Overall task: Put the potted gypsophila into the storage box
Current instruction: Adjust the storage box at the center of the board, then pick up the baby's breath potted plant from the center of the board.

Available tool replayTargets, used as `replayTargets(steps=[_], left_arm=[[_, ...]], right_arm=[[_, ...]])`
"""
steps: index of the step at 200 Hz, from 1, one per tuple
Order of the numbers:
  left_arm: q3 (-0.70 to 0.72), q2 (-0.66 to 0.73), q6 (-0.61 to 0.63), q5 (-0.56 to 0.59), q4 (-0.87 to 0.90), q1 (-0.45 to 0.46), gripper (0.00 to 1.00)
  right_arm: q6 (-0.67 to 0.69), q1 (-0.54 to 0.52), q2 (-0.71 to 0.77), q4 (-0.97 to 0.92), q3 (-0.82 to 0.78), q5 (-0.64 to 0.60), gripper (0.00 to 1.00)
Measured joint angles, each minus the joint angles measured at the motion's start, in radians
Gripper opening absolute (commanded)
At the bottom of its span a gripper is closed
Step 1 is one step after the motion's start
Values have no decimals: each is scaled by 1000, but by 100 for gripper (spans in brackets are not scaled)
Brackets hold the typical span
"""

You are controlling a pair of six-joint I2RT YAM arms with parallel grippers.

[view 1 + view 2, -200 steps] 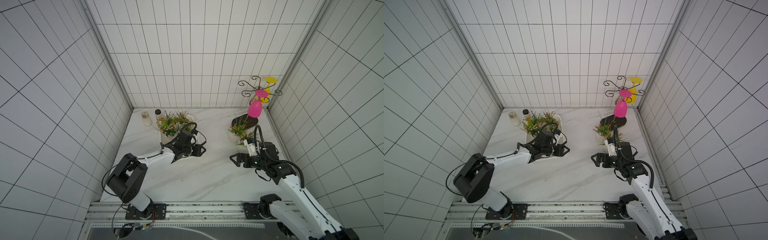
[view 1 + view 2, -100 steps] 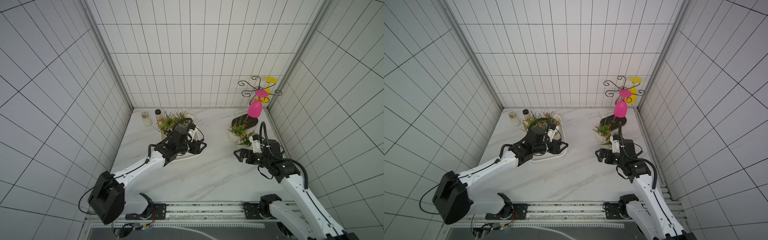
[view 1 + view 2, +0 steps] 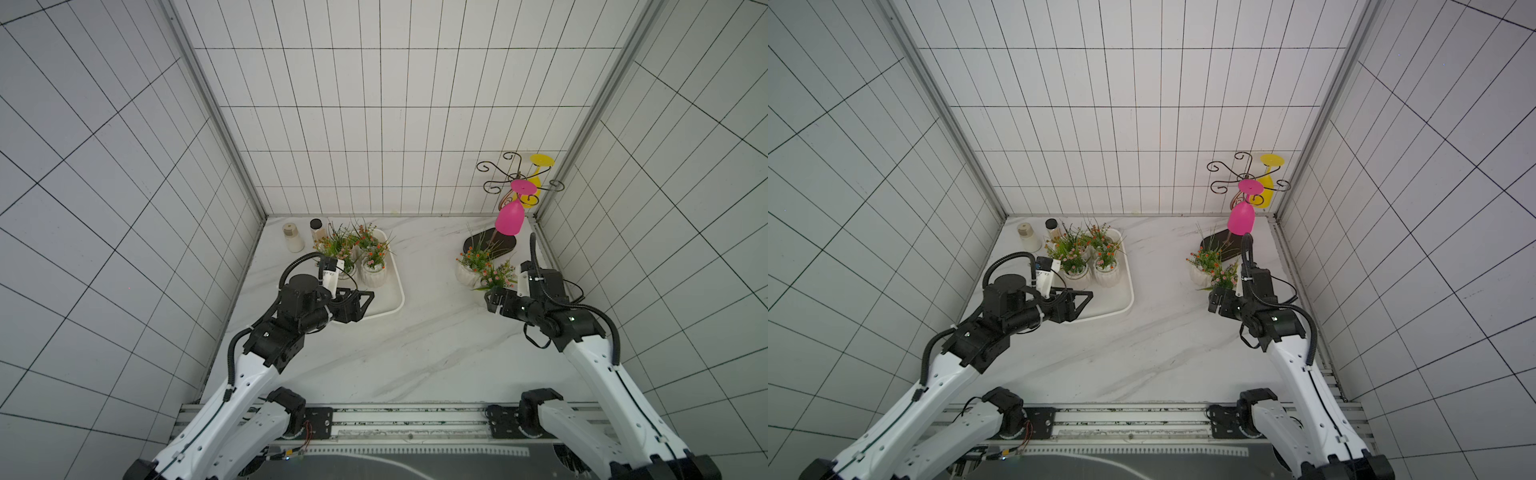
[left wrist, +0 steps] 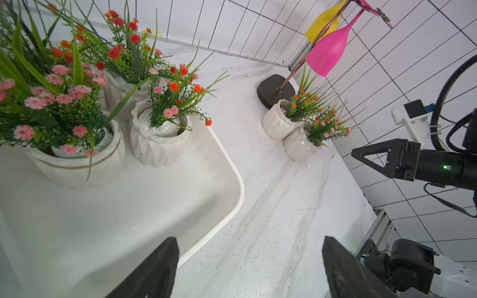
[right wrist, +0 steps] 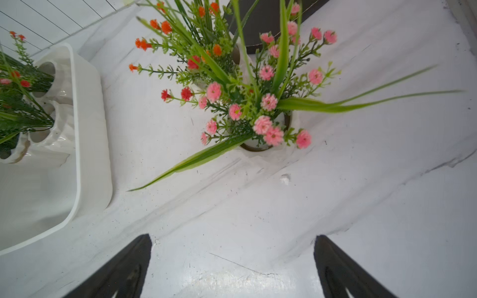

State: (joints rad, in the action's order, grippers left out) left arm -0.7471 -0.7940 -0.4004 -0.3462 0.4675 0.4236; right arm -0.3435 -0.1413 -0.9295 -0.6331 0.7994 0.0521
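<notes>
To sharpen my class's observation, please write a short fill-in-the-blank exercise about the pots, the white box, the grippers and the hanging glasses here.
Outside the storage box, ____ pots stand on the table.
The left gripper and the right gripper both stand ____, holding nothing.
On the rack, a yellow glass hangs beside a ____ one.
Missing words: two; open; pink.
</notes>
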Motion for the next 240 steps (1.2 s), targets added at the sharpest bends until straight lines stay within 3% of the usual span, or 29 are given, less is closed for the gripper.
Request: replayTargets(steps=[141, 240], left_arm=[[64, 33, 67, 17, 5, -18, 92], [84, 32, 77, 29, -26, -21, 92]], right_arm=[[71, 32, -200, 192, 0, -25, 99], [14, 32, -159, 227, -40, -38, 99]])
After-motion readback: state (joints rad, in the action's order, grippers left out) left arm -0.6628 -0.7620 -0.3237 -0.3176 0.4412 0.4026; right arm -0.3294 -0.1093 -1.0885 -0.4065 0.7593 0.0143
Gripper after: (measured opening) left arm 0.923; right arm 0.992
